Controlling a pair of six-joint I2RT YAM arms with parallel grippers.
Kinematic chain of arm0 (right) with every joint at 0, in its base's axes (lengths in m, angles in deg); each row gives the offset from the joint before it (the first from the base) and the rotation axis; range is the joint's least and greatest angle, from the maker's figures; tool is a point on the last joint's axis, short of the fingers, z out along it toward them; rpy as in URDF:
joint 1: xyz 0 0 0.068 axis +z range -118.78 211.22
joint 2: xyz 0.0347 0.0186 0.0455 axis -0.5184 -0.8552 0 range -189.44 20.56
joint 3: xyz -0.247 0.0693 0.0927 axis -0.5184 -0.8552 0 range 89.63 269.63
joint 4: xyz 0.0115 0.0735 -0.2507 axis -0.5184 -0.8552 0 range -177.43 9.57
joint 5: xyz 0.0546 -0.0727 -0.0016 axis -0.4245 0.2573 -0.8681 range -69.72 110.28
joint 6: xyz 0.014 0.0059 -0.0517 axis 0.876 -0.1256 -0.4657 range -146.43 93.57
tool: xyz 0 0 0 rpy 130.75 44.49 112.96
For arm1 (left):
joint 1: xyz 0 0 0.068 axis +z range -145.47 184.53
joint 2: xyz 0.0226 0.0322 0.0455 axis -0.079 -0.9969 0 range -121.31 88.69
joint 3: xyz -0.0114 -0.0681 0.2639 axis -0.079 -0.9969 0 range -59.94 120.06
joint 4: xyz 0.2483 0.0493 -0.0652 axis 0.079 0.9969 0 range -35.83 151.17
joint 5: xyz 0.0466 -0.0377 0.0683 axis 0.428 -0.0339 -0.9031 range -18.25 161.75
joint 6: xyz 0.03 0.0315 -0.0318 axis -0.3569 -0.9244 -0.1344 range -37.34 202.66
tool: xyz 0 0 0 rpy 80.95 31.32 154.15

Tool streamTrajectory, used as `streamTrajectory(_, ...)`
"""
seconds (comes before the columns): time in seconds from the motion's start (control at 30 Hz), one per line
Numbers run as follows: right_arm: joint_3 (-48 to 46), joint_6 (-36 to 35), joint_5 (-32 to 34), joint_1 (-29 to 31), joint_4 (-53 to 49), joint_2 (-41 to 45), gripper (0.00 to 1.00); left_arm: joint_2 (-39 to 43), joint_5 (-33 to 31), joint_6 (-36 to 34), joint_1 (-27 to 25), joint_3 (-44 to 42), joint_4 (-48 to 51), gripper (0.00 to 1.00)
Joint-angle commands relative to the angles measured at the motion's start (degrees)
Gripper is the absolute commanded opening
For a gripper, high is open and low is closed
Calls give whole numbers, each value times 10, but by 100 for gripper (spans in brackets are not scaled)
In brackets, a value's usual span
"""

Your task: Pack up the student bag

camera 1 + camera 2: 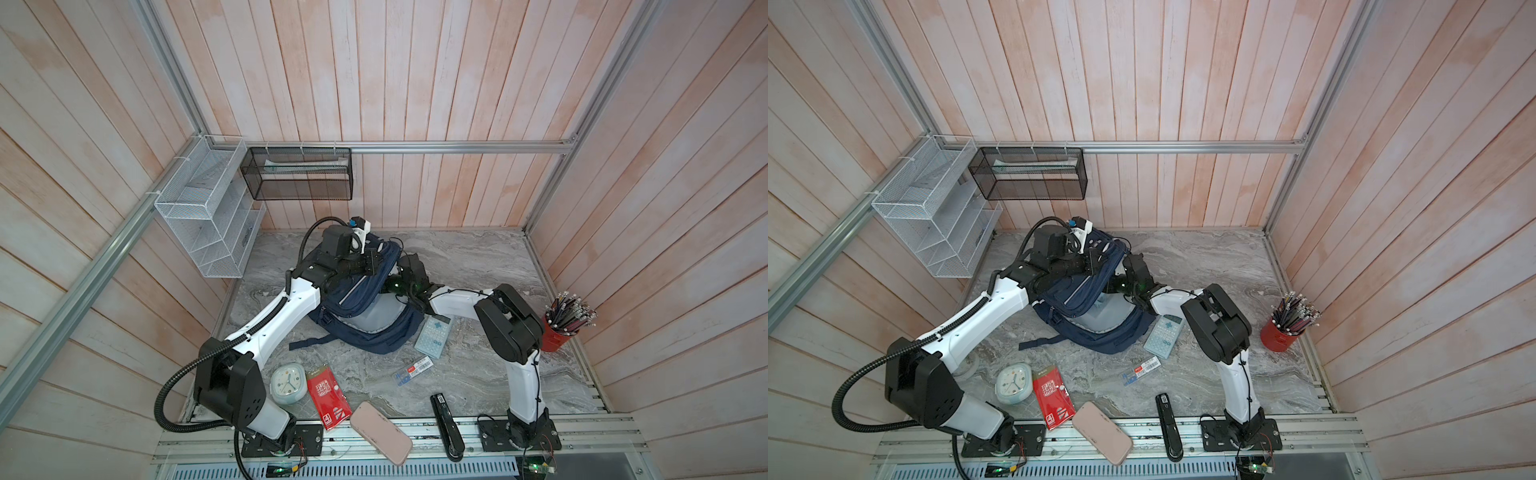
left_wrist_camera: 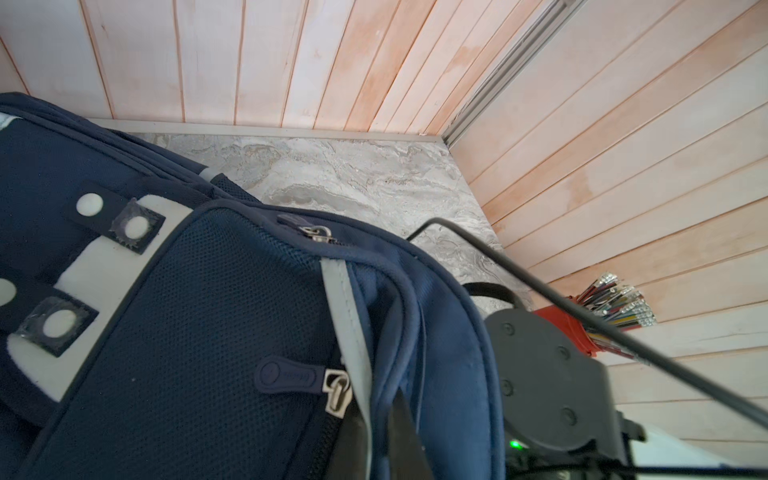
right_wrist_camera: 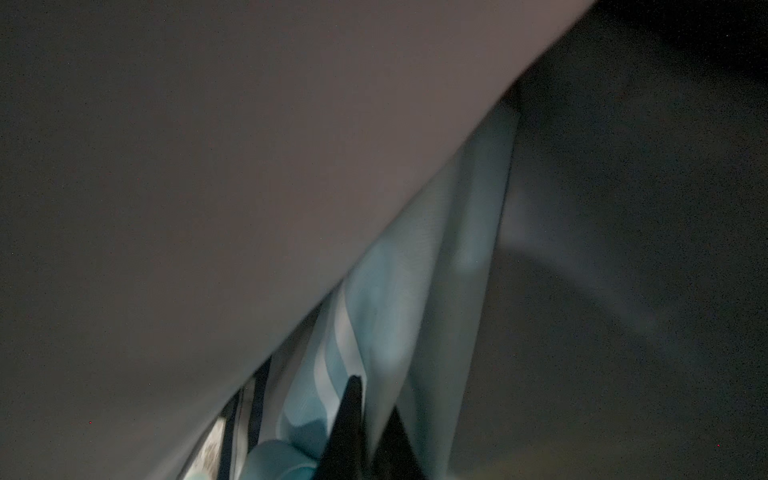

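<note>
The student bag [image 1: 361,320], where is it?

Mid-worktop [image 1: 478,257]: navy mesh, grey stripes. A calculator [image 1: 433,334] lies just beside it, a red pencil cup [image 1: 557,334] well apart.

And the claws?

The left claw [image 2: 380,434] pinches its flap edge. The right claw [image 3: 372,415] is inside, only its fingertips hidden from both top views. Its wrist view shows dim lining and pale-blue cloth; I cannot tell whether it grips.

calculator [image 1: 433,336], stapler [image 1: 446,428], clock [image 1: 287,382], red pencil cup [image 1: 555,337]
</note>
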Motion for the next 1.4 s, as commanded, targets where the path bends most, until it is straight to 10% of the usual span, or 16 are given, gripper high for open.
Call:
streamTrajectory(0.0, -2, 60, 50, 1, 60, 3, 39, 26, 34, 36, 9, -37, -61, 0)
streamTrajectory(0.13, -132, 39, 103, 6, 31, 115, 98, 18, 32, 42, 38, -83, -98, 0)
streamTrajectory(0.47, -359, -38, 262, 39, -237, 448, 98, -39, 44, 54, 32, -113, -140, 0)
streamTrajectory(0.6, -447, -19, 65, -21, -254, 509, 98, -37, 42, 53, 24, -135, -157, 0)
streamTrajectory(0.7, -446, -7, 115, 25, -352, 530, 93, -37, 20, 44, 12, -131, -140, 0)
streamTrajectory(0.97, -414, 72, 209, 128, -484, 468, 71, -35, -19, 49, -9, -127, -120, 0)
streamTrajectory(1.37, -356, 57, 217, 162, -442, 346, 71, -29, 4, 65, -14, -148, -129, 0)
